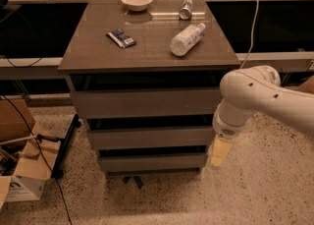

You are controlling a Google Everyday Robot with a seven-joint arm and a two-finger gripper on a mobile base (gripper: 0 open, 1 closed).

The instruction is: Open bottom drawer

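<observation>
speckled terrazzo floor (255, 194) lay nearest, with a cardboard box (22, 180) at the near left. the grey-brown bottom drawer (152, 161) sat lowest in the cabinet (68, 67), a dark gap above it, under the middle drawer (149, 137) and top drawer (144, 102). the pale gripper (221, 151) hung just beside the bottom drawer's right end, below the white arm (250, 96); whether it was spread or closed could not be told. farther back, the cabinet top held a blue packet (121, 38), a plastic bottle (187, 39) on its side, then a bowl (137, 1) and a can (185, 8).
</observation>
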